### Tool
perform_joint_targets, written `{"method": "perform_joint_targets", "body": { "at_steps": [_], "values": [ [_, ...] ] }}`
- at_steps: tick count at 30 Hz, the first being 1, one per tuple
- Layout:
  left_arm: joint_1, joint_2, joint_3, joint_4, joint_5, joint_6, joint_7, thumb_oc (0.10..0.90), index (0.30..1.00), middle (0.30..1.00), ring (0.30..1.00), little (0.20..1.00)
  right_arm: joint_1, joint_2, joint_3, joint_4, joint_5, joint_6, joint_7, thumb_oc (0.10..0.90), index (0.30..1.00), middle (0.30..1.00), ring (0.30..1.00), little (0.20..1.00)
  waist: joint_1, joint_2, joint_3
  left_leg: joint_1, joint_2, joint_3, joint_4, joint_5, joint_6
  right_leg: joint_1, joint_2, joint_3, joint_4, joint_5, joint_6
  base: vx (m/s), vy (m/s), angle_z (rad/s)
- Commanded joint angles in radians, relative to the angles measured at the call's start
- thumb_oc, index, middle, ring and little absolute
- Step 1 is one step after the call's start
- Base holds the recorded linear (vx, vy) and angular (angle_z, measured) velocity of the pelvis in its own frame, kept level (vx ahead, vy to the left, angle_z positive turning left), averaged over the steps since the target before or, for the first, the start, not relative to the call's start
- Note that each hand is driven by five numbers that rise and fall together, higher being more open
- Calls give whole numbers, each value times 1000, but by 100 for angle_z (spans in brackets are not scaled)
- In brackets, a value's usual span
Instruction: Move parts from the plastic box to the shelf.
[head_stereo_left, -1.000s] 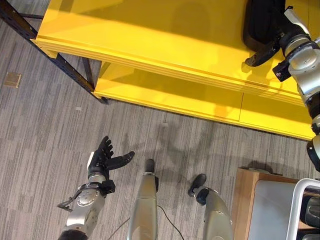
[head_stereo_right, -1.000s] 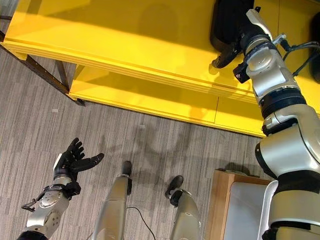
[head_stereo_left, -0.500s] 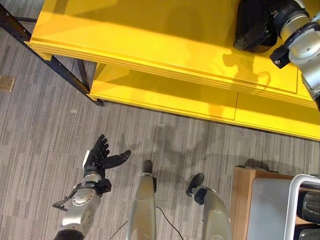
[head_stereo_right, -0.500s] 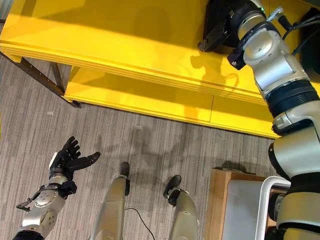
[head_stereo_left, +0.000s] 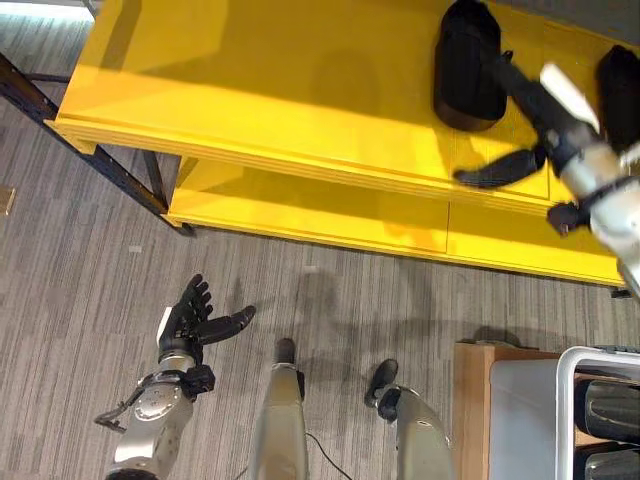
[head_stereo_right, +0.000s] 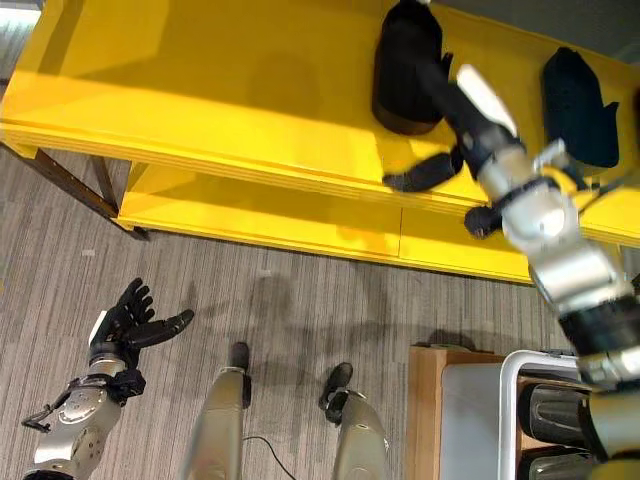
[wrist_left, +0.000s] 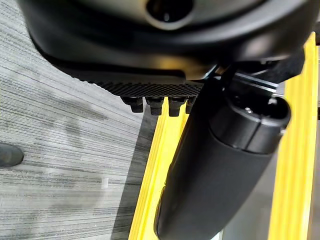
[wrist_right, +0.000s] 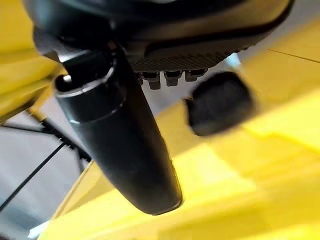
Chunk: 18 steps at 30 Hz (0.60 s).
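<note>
Right hand (head_stereo_right: 470, 135) pulled back off black part (head_stereo_right: 405, 65) on yellow shelf (head_stereo_right: 200, 90), fingers straight, empty. Part probably rigid, moderately heavy; grip across midsection. Left hand (head_stereo_left: 190, 322) spread, idle.

Three black moulded parts (head_stereo_right: 405, 65) (head_stereo_right: 577, 95) lie on one yellow two-tier shelf (head_stereo_right: 200, 90); one white plastic box (head_stereo_right: 520, 400) holds two dark parts (head_stereo_right: 555, 412) (head_stereo_left: 608, 464).

The left hand (head_stereo_left: 190, 322) hangs low at the near left, palm inward, fingers (head_stereo_left: 196, 297) spread and relaxed, thumb out to the right. The right hand (head_stereo_left: 540, 110) reaches far right, arm extended, fingers straight, thumb splayed, holding nothing.
</note>
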Motion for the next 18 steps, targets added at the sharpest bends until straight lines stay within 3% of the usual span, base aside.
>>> {"method": "perform_joint_targets", "body": {
  "at_steps": [1,2,3,4,6,8,9,17,18],
  "values": [
    [-6,4,35,-51,43,-72,-18,900,1000,1000,1000,1000,-29,68,-183,-9,61,-107,-49,900,1000,1000,1000,1000,-11,-6,-95,-7,0,-28,-45,20,-14,139,20,1,-34,-95,62,55,-8,0],
    [-1,-27,41,-43,46,-71,-23,900,1000,1000,1000,1000,119,190,-282,-60,81,-134,-42,900,1000,1000,1000,1000,-24,1,-109,26,2,-20,-91,37,-14,169,22,-4,-81,-82,67,53,-10,0],
    [2,-35,40,-38,50,-70,-29,900,1000,1000,1000,1000,175,233,-315,-80,72,-135,-38,900,1000,1000,1000,1000,-25,0,-117,46,3,-18,-116,46,-17,187,24,-8,-105,-76,68,53,-10,-7],
    [2,-34,39,-38,50,-70,-29,900,1000,1000,1000,1000,176,233,-315,-80,72,-135,-38,900,1000,1000,1000,1000,-25,-1,-117,47,3,-17,-116,46,-17,188,24,-8,-105,-76,68,43,-4,-10],
    [20,-70,52,-26,66,-63,-36,900,1000,1000,1000,1000,302,333,-356,-130,-2,-137,-45,900,1000,1000,1000,1000,-40,3,-143,115,10,-5,-198,75,-22,238,31,-7,-179,-51,74,53,23,-12],
    [29,-84,59,-34,66,-64,-34,900,1000,1000,1000,1000,341,352,-362,-158,-45,-135,-49,900,1000,1000,1000,1000,-45,3,-150,143,15,5,-230,84,-20,252,35,2,-203,-34,79,36,20,-8],
    [50,-113,67,-33,77,-61,-37,900,1000,1000,1000,1000,419,423,-382,-184,-38,-132,-32,900,1000,1000,1000,1000,-52,3,-169,184,21,17,-285,102,-20,278,46,6,-253,-16,81,48,25,-15],
    [77,-182,75,-23,107,-57,-42,900,1000,1000,1000,1000,600,586,-406,-189,-57,-122,-25,900,1000,1000,1000,1000,-96,21,-244,294,18,69,-468,175,-43,341,58,25,-389,52,97,36,26,-10],
    [86,-197,70,-29,119,-59,-44,900,1000,1000,1000,1000,639,644,-395,-184,-27,-125,-19,900,1000,1000,1000,1000,-106,26,-257,323,22,89,-507,186,-47,356,64,32,-420,63,98,32,53,-10]
  ]
}}
